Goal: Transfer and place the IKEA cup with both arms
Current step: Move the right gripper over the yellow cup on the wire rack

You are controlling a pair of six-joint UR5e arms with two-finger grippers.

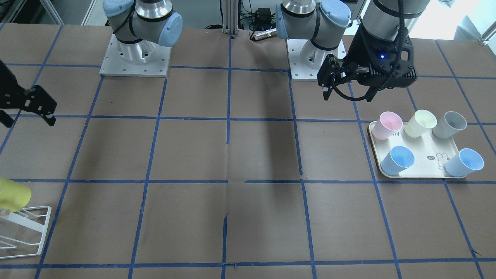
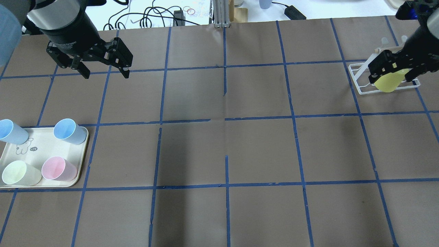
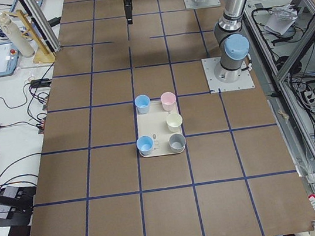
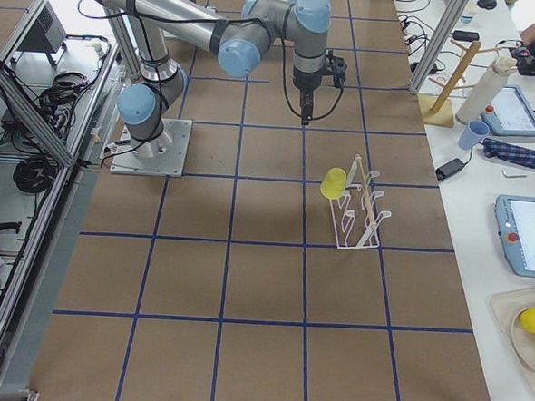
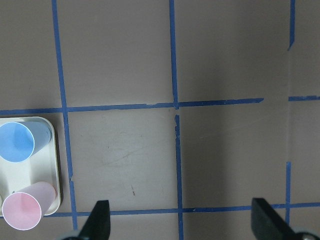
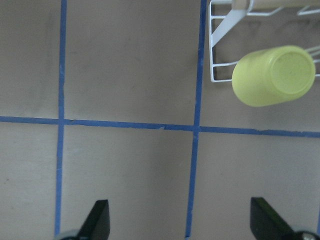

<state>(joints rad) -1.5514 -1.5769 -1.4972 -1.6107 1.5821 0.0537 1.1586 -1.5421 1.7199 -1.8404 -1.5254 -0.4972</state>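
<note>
The bright yellow IKEA cup [image 2: 388,83] hangs tilted on a peg of a white wire rack [image 2: 358,79] at the table's far right. It also shows in the front view [image 1: 13,195] and in the right wrist view [image 6: 274,75]. My right gripper [image 2: 391,77] is open and empty, hovering above the table beside the rack; in its wrist view [image 6: 182,222] the cup lies off to the upper right, outside the fingers. My left gripper [image 2: 105,72] is open and empty, high over the far left of the table [image 1: 329,83].
A cream tray [image 2: 82,161] at the near left holds two blue cups [image 2: 70,131], a pink cup [image 2: 58,168], a pale cream-yellow cup [image 2: 19,173] and a grey cup [image 1: 449,124]. Blue tape lines grid the brown table. The arm bases stand at the robot's edge.
</note>
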